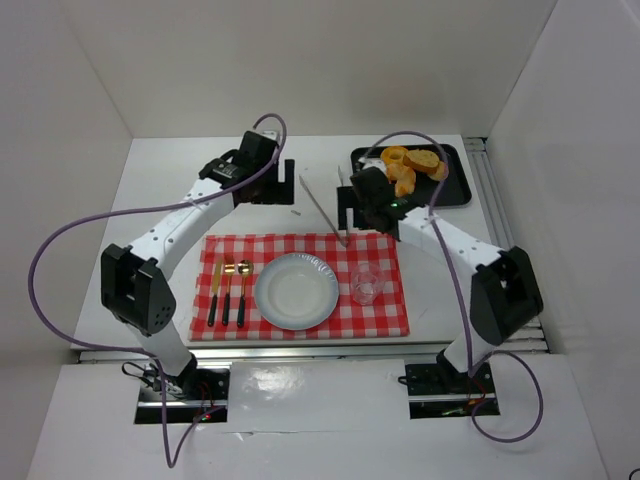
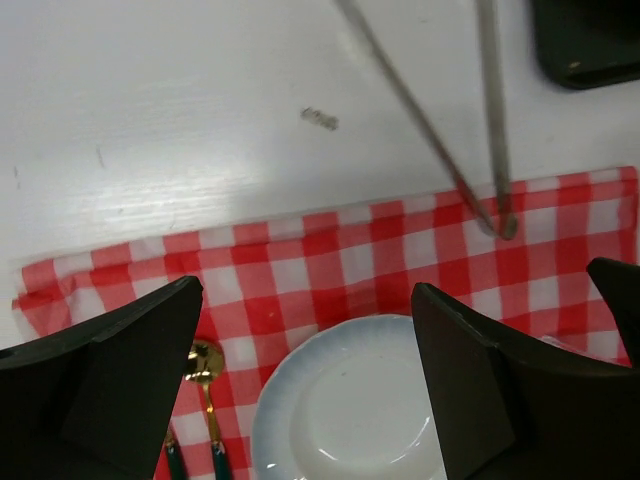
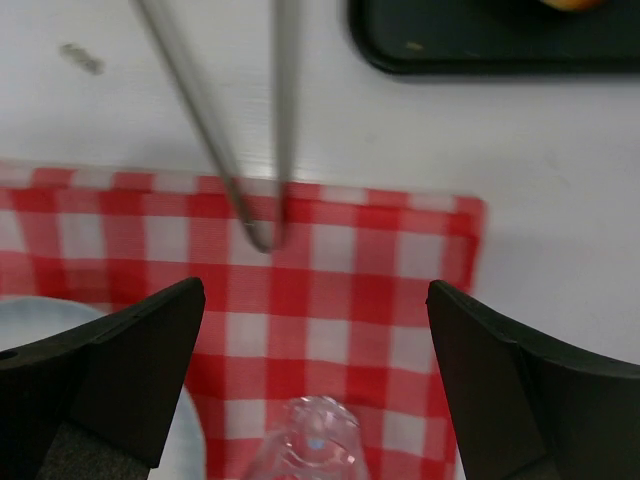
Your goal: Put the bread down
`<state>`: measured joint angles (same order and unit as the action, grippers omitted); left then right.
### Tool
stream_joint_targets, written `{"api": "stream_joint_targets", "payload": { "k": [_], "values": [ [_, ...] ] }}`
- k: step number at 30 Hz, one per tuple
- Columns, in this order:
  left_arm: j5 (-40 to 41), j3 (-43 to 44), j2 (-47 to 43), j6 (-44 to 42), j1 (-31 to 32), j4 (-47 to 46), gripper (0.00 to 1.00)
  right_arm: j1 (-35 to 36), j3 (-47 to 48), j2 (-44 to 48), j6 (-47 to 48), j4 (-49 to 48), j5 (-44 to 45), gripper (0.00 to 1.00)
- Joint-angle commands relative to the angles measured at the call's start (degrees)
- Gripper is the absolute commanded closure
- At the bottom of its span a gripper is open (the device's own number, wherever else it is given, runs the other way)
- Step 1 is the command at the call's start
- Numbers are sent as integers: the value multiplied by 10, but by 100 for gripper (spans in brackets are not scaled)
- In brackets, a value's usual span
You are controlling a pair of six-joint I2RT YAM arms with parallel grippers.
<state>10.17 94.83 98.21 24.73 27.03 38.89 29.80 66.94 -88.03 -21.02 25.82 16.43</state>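
The bread, golden-brown oval slices, lies on a black tray at the back right, next to orange doughnuts. The white plate sits in the middle of a red checked cloth; it also shows in the left wrist view. My left gripper is open and empty, behind the cloth's far edge. My right gripper is open and empty, just in front of the tray's left end. In the wrist views both grippers, left and right, hold nothing.
Metal tongs lie on the table between the two grippers, joined end on the cloth's far edge. A clear glass stands right of the plate. A fork, spoon and knife lie left of it. White walls enclose the table.
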Motion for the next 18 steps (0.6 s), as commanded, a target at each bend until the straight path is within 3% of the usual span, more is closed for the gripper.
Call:
{"api": "stream_joint_targets", "payload": {
  "k": [1, 6, 10, 18],
  "values": [
    [-4, -51, -45, 22, -30, 2, 1, 39, 65, -77, 53, -51, -33, 1],
    [-11, -118, -81, 33, -84, 2, 1, 46, 119, -162, 76, -62, -28, 1],
    [-74, -180, -128, 58, -173, -16, 1, 39, 153, -217, 90, -73, -28, 1],
    [-129, -170, -140, 37, -195, -8, 1, 10, 220, -311, 118, -87, -58, 1]
  ]
}}
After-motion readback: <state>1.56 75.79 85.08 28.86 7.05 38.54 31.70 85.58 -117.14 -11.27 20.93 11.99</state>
